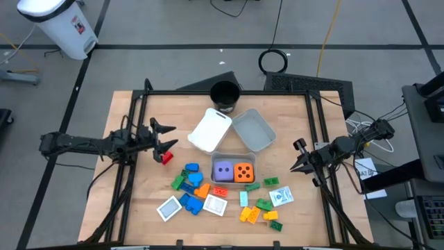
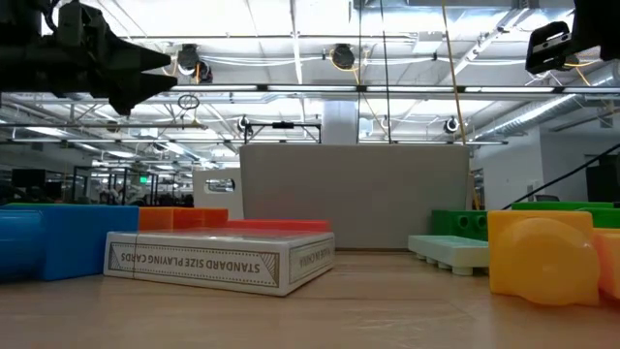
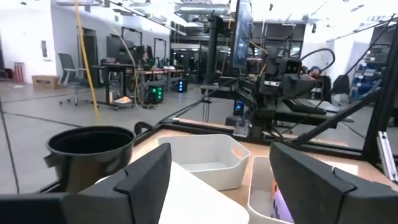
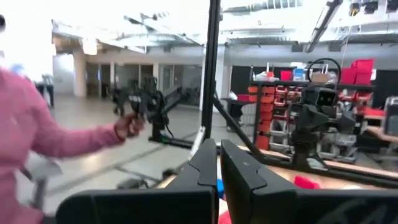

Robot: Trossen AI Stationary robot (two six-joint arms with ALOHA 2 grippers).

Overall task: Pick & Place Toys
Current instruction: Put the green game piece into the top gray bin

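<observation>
Small plastic blocks, blue, green and orange [image 1: 191, 184], lie on the wooden table, and yellow, orange and green ones [image 1: 258, 210] lie further right. Flat white card boxes rest among them. A purple die [image 1: 223, 171] and an orange die [image 1: 243, 172] sit in a small grey tray [image 1: 233, 157]. A red block [image 1: 166, 158] lies on the table just nearer than my left gripper [image 1: 165, 136]. That gripper is open, empty and raised above the table; it also shows in the left wrist view [image 3: 221, 165]. My right gripper [image 1: 297, 158] is shut and empty at the table's right side, also raised.
A white tray [image 1: 210, 130] and a grey tray [image 1: 253, 130] stand at the table's far middle. A black cup [image 1: 225, 96] stands behind them. A card box [image 2: 223, 257] lies close to the low camera. A person's pink sleeve [image 4: 37, 124] shows beyond the table.
</observation>
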